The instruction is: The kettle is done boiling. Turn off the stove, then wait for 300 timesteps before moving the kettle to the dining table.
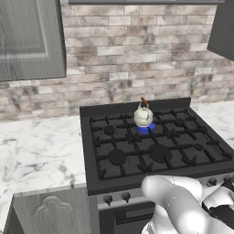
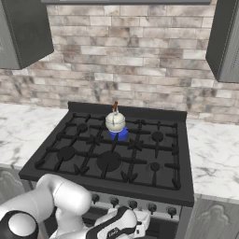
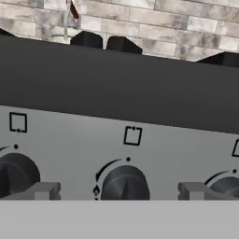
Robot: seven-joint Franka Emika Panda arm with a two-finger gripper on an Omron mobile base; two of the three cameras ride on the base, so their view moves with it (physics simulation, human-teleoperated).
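A dark knob (image 3: 124, 185) on the stove (image 1: 155, 151) front sits between the fingers (image 3: 46, 190), which stand wide apart. The kettle (image 1: 143, 116) rests on a rear burner.

a: what's behind the cooking area?
b: a brick wall (image 1: 137, 55) in pale beige, grey and pinkish tones, evenly lit.
a: and up high?
b: dark grey panelled upper cabinets (image 1: 29, 39) at both sides.
a: lower down?
b: white grey-veined marble countertop (image 1: 39, 151) on either side, with a grey carved cabinet door (image 1: 50, 212) below.
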